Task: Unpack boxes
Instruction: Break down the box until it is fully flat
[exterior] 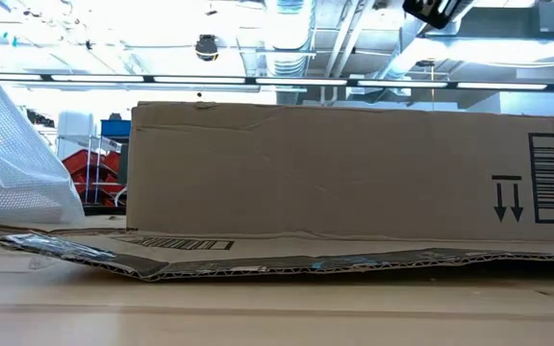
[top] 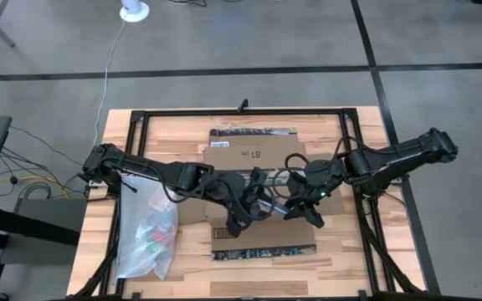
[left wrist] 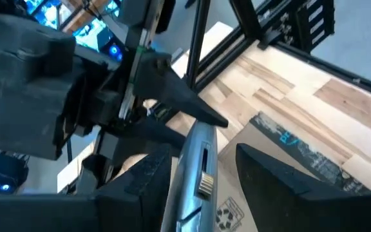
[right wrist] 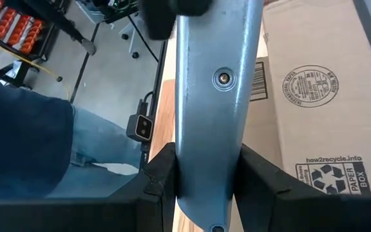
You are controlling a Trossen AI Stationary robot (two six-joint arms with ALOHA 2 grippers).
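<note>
From above I see the box point(top: 253, 188) mid-table, flaps splayed, both arms meeting over it. The low view shows its side wall and barcode. A clear bag point(top: 147, 230) lies beside it, under my left arm. Each wrist view shows a silver utility knife point(right wrist: 214, 96): right gripper point(right wrist: 201, 177) clamps it, left gripper point(left wrist: 201, 177) straddles it, grip uncertain

You saw a grey floor point(top: 249, 38) crossed by dark lines, a white round stand base point(top: 135, 11) with its cable, and ceiling light strips point(exterior: 258, 79) beyond.
</note>
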